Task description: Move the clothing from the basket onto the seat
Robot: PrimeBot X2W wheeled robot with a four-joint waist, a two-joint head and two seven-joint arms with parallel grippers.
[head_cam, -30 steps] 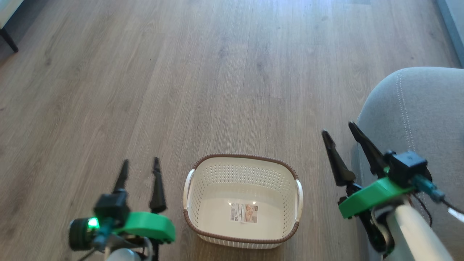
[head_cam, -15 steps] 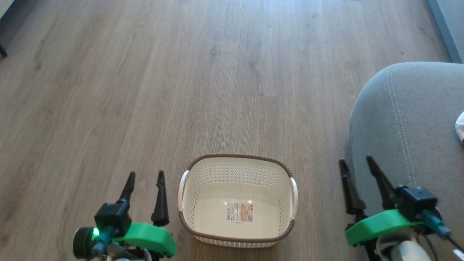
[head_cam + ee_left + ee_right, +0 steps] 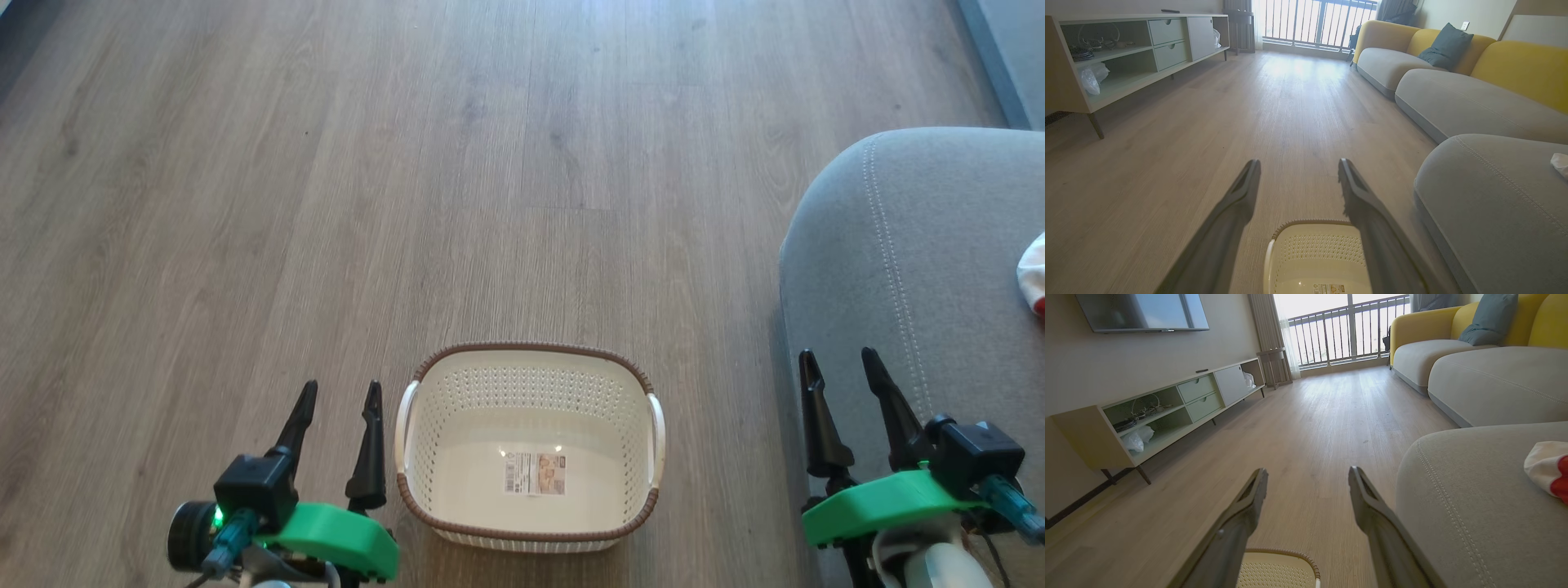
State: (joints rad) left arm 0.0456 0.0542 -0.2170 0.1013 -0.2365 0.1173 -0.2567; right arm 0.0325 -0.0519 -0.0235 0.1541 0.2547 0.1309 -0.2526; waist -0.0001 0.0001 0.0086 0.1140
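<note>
Head view, left gripper [image 3: 342,385]: low at the lower left, just beside the left handle of the basket [image 3: 531,346]. Its fingers point up the picture and lean slightly right. The jaws are spread and nothing is between them.
Head view, right gripper [image 3: 838,354]: at the lower right, on a green mount, fingers pointing up the picture. The jaws are spread and bare. It sits at the front edge of the seat [image 3: 914,245], both fingers over the grey fabric.
Head view, basket: upright on the floor between the two grippers, with a label [image 3: 534,474] on its bare bottom.
Head view, clothing [image 3: 1035,278]: a white and red piece lies on the seat at the picture's right edge, cut off there and well apart from the basket.
Left wrist view, left gripper [image 3: 1298,163]: held low and near level, looking along the floor. The fingers are parted, and the basket's far rim [image 3: 1306,222] is below and between them.
Left wrist view, seat [image 3: 1494,204]: to the right, with a white scrap of the clothing [image 3: 1560,161] on top.
Right wrist view, right gripper [image 3: 1306,471]: near level and released. A corner of the basket [image 3: 1278,571] is under its fingers.
Right wrist view, clothing [image 3: 1545,465]: resting on the seat [image 3: 1474,490], to the right of the fingers and not touching them.
</note>
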